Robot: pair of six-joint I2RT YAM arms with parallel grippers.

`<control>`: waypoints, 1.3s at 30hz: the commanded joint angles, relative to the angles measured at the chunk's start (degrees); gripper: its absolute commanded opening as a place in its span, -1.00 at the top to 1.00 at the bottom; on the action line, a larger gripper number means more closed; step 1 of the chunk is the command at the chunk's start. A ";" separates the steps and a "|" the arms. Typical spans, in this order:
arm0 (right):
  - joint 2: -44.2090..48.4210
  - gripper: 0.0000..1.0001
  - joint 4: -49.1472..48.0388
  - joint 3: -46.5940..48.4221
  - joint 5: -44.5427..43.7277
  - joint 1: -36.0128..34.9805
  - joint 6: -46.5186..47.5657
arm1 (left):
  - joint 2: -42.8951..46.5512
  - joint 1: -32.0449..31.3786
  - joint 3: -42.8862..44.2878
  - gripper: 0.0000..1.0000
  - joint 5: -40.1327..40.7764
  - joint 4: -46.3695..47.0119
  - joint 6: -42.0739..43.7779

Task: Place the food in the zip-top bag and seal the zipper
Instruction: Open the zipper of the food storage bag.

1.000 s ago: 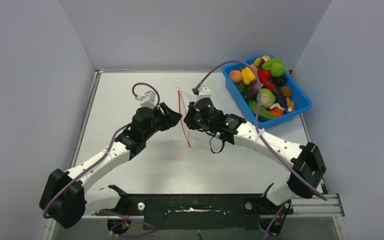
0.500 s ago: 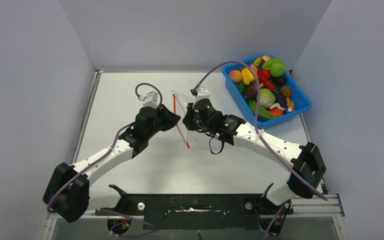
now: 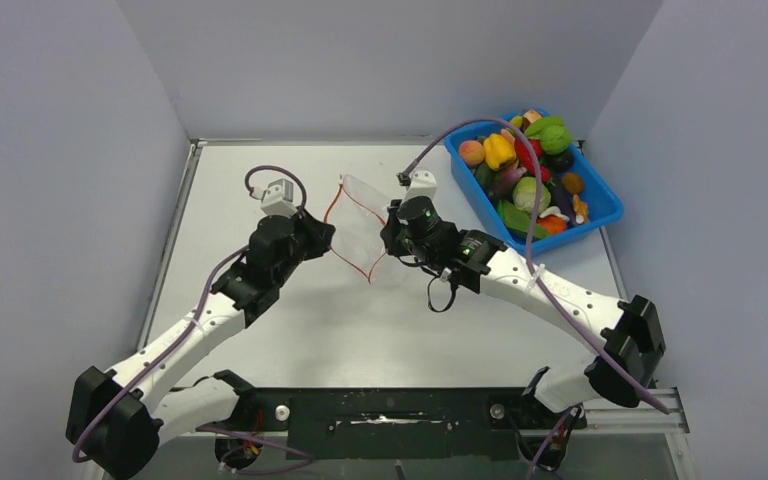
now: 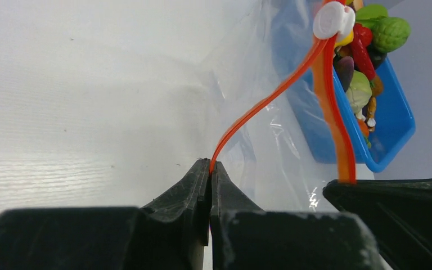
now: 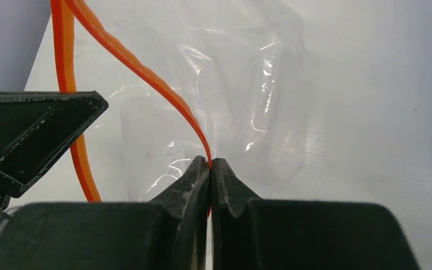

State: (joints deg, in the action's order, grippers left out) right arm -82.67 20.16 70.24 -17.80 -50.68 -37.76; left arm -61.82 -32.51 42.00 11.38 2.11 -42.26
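Observation:
The clear zip-top bag (image 3: pixel 360 228) is held up between the two arms at the table's middle, its mouth spread into a diamond. My left gripper (image 3: pixel 326 226) is shut on the left orange-red zipper (image 4: pixel 259 107) strip, and the tips (image 4: pixel 211 163) pinch it. My right gripper (image 3: pixel 388 234) is shut on the right strip (image 5: pixel 140 70), pinched at the tips (image 5: pixel 210 162). A white slider (image 4: pixel 332 19) sits at the far end of the zipper. The food (image 3: pixel 525 160) lies heaped in the blue tub (image 3: pixel 600 212) at the back right. Nothing shows inside the bag.
The blue tub stands against the right wall, just behind the right arm's cable (image 3: pixel 460 128). Grey walls close in the table (image 3: pixel 260 330) on three sides. Both arm bases sit at the near edge.
The left gripper closed on the bag's left zipper strip and drew back to the left. The bag's mouth went from a flat line to an open diamond. The right grip held.

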 commanded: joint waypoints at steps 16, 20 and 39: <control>10.31 1.00 -8.68 -7.67 -4.38 2.21 -3.94 | 4.14 1.22 18.64 1.00 15.11 -26.27 21.96; 7.20 0.96 -12.47 -8.60 3.11 2.21 -4.44 | 4.81 1.10 21.35 1.00 14.14 -28.95 25.27; 0.29 0.17 -10.77 -2.18 13.23 2.42 -3.80 | 6.74 0.97 11.33 1.00 8.02 -22.26 26.08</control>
State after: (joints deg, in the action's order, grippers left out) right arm -83.37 10.39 64.75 -5.30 -48.71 -41.67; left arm -55.42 -31.77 53.49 21.15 -24.62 -17.37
